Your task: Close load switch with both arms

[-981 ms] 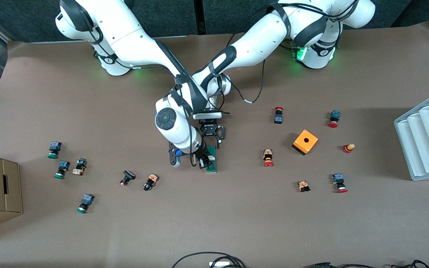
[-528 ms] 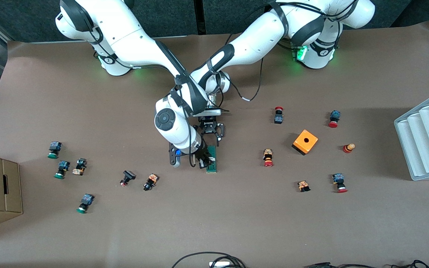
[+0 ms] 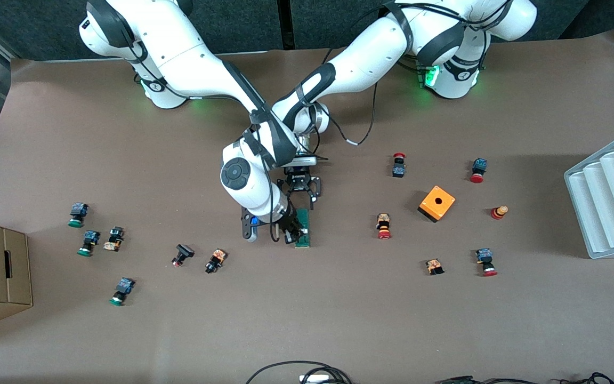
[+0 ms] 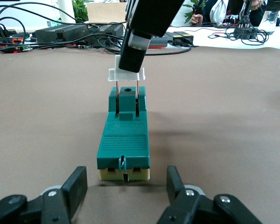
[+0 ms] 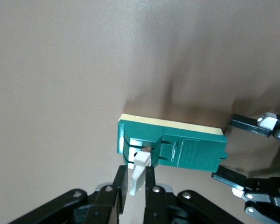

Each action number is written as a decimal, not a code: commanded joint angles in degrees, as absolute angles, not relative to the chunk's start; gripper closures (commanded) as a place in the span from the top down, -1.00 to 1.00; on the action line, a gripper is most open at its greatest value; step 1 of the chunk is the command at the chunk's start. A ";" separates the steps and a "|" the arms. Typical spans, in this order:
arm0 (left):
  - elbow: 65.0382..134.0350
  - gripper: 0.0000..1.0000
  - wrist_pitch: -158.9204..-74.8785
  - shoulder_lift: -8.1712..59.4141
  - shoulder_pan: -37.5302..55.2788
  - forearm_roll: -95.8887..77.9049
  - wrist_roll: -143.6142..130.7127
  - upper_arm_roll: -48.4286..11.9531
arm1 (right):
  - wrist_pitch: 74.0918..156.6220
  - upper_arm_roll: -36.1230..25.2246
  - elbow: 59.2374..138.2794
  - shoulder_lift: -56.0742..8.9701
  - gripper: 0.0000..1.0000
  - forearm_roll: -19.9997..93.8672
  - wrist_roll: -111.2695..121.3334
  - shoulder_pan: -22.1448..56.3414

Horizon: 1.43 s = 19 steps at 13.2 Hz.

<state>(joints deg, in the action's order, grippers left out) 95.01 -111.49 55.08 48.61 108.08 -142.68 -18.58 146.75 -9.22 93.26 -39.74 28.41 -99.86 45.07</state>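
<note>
Load switch (image 4: 124, 140) between left tool (image 4: 126, 192) fingers, lever between right tool (image 5: 133, 189) fingers

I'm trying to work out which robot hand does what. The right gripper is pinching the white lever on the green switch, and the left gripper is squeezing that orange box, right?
Not quite. The right gripper is still closing on the white lever of the load switch. But the left gripper sits around the switch's other end, as the left wrist view shows. The orange box stands alone.
</note>
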 commanded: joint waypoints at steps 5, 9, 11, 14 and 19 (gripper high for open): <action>95.62 0.55 -111.53 55.28 48.96 108.98 -143.96 -18.02 | 146.34 -9.40 88.78 -43.24 -0.24 30.23 -99.58 44.12; 95.63 0.55 -111.53 55.28 48.96 108.90 -144.05 -18.10 | 146.34 -9.75 86.93 -44.73 -0.26 30.23 -99.67 44.12; 95.62 0.55 -111.53 55.28 48.96 108.90 -144.05 -18.02 | 146.34 -9.76 86.57 -45.17 -0.40 30.23 -99.75 44.12; 95.62 0.55 -111.53 55.20 48.96 108.90 -144.05 -18.02 | 146.34 -9.76 85.52 -46.05 -0.44 30.23 -100.20 44.12; 95.62 0.55 -111.53 55.28 48.96 108.90 -144.05 -18.02 | 146.69 -9.84 85.08 -47.20 -0.44 30.32 -100.11 44.12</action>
